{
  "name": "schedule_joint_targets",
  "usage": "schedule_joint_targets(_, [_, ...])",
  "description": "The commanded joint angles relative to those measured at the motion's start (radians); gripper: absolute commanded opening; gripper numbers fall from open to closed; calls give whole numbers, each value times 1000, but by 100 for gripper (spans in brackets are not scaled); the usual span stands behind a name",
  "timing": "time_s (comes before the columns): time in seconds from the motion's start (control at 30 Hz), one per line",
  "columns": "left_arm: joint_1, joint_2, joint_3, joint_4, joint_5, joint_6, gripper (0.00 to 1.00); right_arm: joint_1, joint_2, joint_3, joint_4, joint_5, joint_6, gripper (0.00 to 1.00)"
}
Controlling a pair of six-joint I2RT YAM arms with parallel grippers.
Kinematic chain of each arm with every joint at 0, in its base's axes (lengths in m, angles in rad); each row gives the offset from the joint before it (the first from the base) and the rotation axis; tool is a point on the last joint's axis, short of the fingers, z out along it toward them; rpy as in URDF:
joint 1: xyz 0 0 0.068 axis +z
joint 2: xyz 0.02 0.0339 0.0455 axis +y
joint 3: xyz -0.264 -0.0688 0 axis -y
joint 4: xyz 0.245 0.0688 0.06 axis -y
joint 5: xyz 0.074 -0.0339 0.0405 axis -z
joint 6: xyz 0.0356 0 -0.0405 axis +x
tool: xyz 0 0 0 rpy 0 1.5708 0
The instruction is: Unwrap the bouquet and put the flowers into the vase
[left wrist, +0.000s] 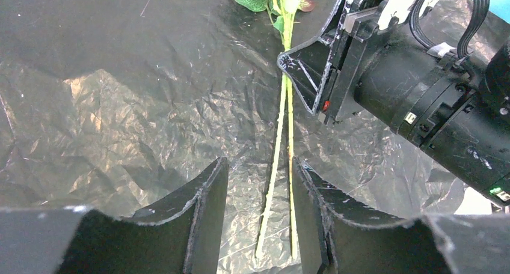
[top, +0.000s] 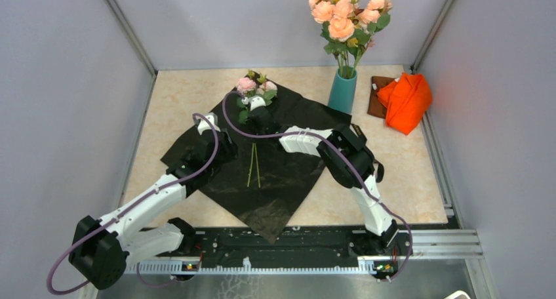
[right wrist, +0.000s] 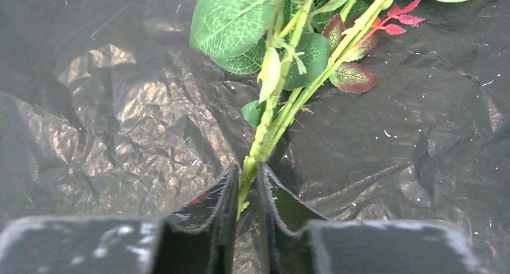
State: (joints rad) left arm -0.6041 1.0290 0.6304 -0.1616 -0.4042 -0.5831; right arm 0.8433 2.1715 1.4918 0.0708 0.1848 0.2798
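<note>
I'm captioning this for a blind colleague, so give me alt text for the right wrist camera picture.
The right gripper has its two dark fingers set narrowly either side of the green stems of the flowers, just below their leaves; whether they already pinch is unclear. A crinkled glossy black wrapping sheet lies underneath.

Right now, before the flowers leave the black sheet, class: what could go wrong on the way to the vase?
The right fingers flank only thin stems of the flowers, so the bunch could slip or swivel when lifted. The left fingers hover open beside the same stems; lifting might snag there. The vase already holds peach roses, so new stems may jam.
</note>
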Motion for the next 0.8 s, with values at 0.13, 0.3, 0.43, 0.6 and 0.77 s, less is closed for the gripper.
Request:
schedule_joint_targets(0.13, [5, -7, -20, 8, -9, 16, 50, 10, -3, 56, 13, 17, -3, 0])
schedule_joint_targets(0.3, [5, 10, -28, 27, -1, 12, 50, 11, -61, 28, 23, 13, -12, 0])
schedule_joint_targets(0.43, [5, 33, -35, 53, 20, 3, 50, 10, -139, -19, 30, 19, -24, 0])
schedule_joint_targets(0.6, [5, 59, -48, 102, 44, -1, 50, 11, -275, -91, 53, 37, -38, 0])
schedule_joint_targets(0.77, [16, 77, -44, 203, 74, -12, 49, 12, -439, -199, 83, 20, -40, 0])
